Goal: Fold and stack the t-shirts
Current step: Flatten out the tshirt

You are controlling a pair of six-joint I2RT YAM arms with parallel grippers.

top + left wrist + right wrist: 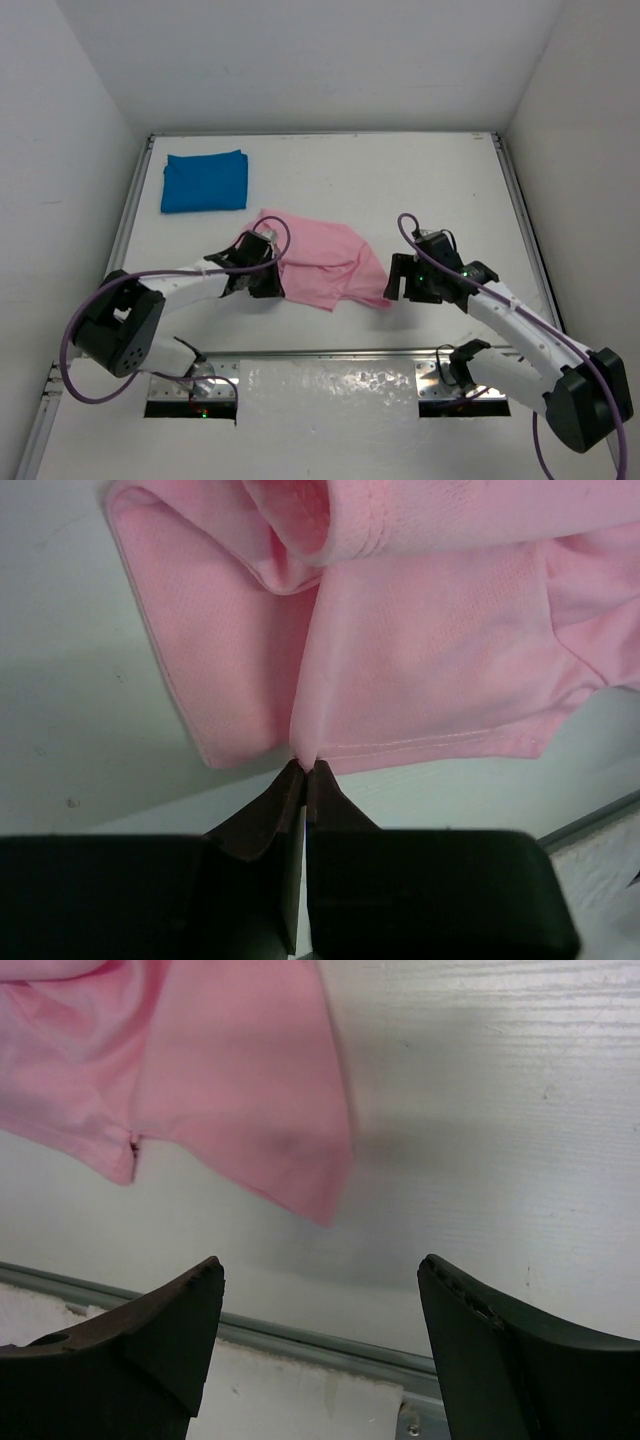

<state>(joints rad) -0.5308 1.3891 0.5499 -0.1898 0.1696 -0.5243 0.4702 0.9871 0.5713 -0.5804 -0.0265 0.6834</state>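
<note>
Pink t-shirt (325,265) pinched by left gripper (305,768), blue t-shirt (205,181) folded well apart

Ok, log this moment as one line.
left fingers: shut on pink t-shirt hem | right fingers: open, holding nothing | blue t-shirt: folded, far left corner

No legible text, labels, brands or numbers, small print possibly lost to blur

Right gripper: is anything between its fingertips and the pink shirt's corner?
Nothing. In the right wrist view, only bare white table lies between the open right gripper and the nearest corner of the pink shirt.
</note>
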